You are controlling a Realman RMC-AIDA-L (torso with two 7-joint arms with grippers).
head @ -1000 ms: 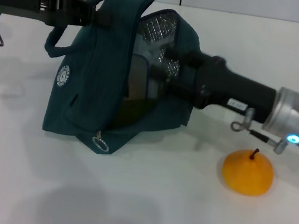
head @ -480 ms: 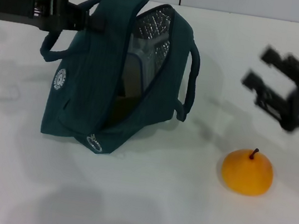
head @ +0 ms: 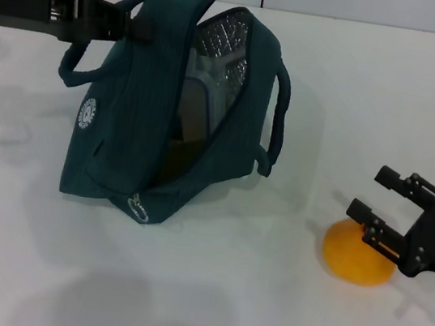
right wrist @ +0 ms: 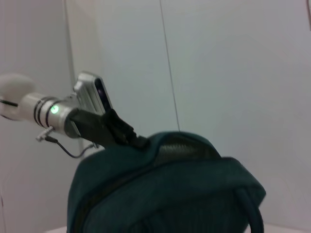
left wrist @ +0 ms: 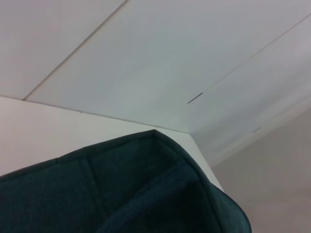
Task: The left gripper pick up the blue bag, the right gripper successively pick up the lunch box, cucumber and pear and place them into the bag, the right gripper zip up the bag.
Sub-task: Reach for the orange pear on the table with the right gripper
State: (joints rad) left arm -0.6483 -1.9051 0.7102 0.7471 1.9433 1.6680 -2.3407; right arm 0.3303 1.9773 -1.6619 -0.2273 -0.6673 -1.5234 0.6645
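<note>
Landmark: the blue bag [head: 159, 113], standing on the white table [head: 206, 292] with its mouth agape toward the robot's right, silver lining showing inside.
Left gripper: the left gripper [head: 136, 24] reaches in from the robot's left at the bag's top; fingers pinched on the fabric beside a loop handle [head: 96, 42], holding the top edge up.
Bag, left wrist view: only a fold of dark teal fabric [left wrist: 146, 194] fills the lower part, with wall panels behind.
Bag, right wrist view: the bag's upper edge [right wrist: 170, 184] with the left arm gripping it at the top.
Lunch box: the lunch box [head: 202, 103] sits inside the bag, a pale translucent face with a blue edge seen through the opening.
Cucumber: not made out; the bag's lower interior is dark.
Pear: the pear [head: 351, 253] rests on the table well to the right of the bag, on the side its opening faces, partly covered by the right claw.
Right gripper: the right gripper [head: 376, 199] is low over the table, right of the bag; fingers spread apart, the nearer finger [head: 372, 223] crossing the pear's top, nothing pinched.
Zipper: ring pull [head: 139, 207] lies at the bag's lower front corner, zip undone.
</note>
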